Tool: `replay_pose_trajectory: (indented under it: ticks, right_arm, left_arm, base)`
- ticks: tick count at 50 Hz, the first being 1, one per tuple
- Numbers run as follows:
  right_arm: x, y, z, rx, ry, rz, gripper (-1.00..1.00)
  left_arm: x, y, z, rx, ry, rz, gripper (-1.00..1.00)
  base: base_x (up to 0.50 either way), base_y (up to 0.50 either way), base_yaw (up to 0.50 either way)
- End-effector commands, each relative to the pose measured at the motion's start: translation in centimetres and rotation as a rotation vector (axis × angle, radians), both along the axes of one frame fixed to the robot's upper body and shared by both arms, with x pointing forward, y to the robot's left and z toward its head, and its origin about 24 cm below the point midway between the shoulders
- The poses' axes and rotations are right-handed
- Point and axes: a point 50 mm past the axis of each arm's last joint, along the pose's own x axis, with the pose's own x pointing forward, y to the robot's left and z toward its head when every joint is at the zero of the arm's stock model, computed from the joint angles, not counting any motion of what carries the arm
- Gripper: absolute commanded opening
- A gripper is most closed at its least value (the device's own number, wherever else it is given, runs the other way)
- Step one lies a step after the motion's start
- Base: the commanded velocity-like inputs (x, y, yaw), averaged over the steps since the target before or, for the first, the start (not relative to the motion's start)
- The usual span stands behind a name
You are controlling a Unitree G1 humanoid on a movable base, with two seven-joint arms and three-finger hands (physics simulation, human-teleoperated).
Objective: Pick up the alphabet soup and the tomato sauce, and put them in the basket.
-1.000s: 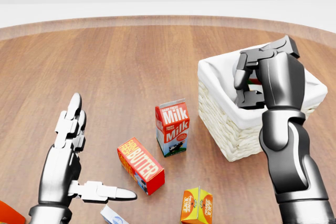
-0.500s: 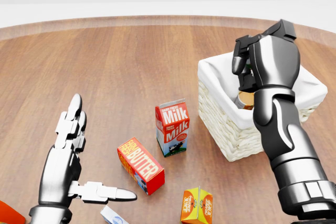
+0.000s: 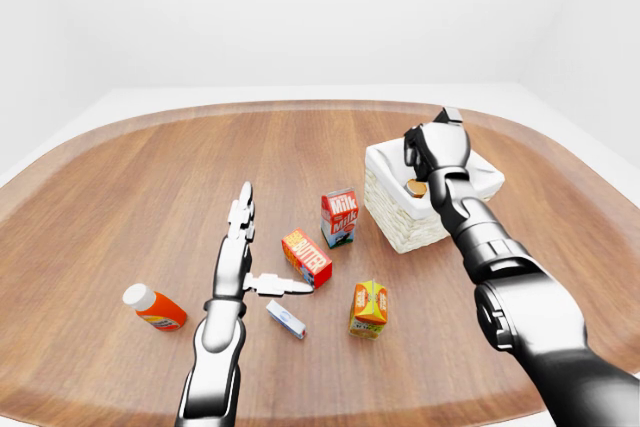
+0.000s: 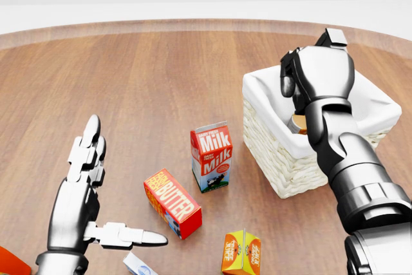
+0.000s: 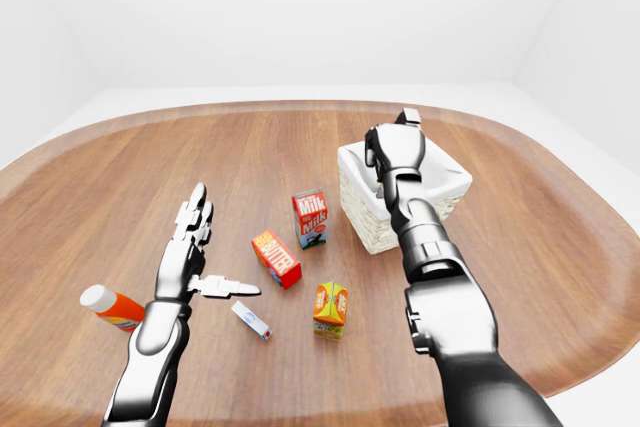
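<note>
A white-lined wicker basket stands at the right of the head view. Inside it a can with a tan top shows just below my right hand; its label is hidden, so I cannot tell whether it is the soup or the sauce. My right hand hovers over the basket's left part, back toward the camera, fingers loosely curled with nothing in them. My left hand is open and flat at the lower left, thumb pointing right toward the butter box. No other can shows on the table.
A milk carton stands left of the basket. Below it lie a red butter box, an orange juice carton and a small white box. An orange bottle lies at the far left. The wooden table stretches beyond.
My right hand has lifted up out of the basket, and the can now shows lying inside it. The left hand has not moved.
</note>
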Motion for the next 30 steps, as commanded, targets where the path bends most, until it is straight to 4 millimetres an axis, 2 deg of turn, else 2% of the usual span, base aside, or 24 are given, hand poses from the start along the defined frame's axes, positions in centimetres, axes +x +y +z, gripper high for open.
replay_pose_trajectory:
  ticks: [1,16,30]
  right_arm:
    - [0.5,0.1,0.5,-0.047,0.032,-0.003,-1.0]
    - [0.8,-0.5,1.6,-0.079,0.022,-0.022,-1.0]
    - [0.5,-1.0,-0.1,-0.104,0.082,-0.035,-1.0]
  left_arm:
    - [0.0,0.1,0.1,-0.009,-0.005,0.007,1.0]
    - [0.0,0.1,0.2,-0.009,-0.008,0.005,1.0]
    - [-0.1,0.1,0.1,-0.011,-0.005,0.003,1.0]
  base:
    - [0.0,0.0,0.0]
    - [0.0,0.0,0.0]
    - [0.0,0.0,0.0]
